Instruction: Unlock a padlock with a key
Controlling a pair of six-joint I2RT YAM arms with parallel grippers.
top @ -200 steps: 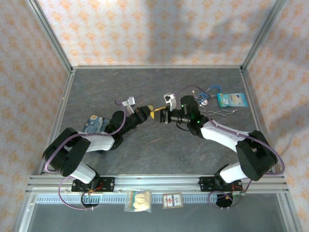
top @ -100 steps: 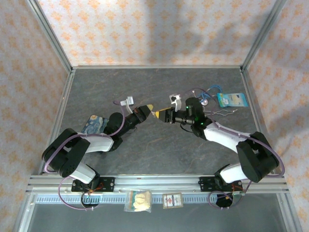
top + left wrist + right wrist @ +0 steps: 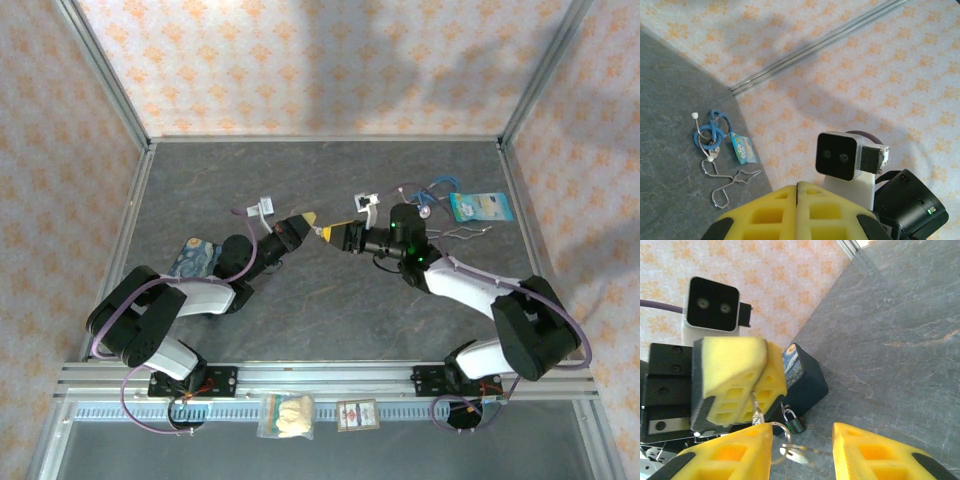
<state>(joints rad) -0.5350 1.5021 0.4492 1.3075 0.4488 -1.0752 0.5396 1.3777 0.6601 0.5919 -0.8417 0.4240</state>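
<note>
The right gripper is open, with its yellow fingers spread. Just beside one finger hangs a small ring, and the key dangles from it above the counter. Just beyond, the left gripper is clamped shut on a silvery link above the ring. The key looks light, hard, slick and free to swing, and it seems the piece to pinch. The blue tin sits behind them. The cord bundle and wire loop lie well apart from all this and obstruct nothing.
</note>
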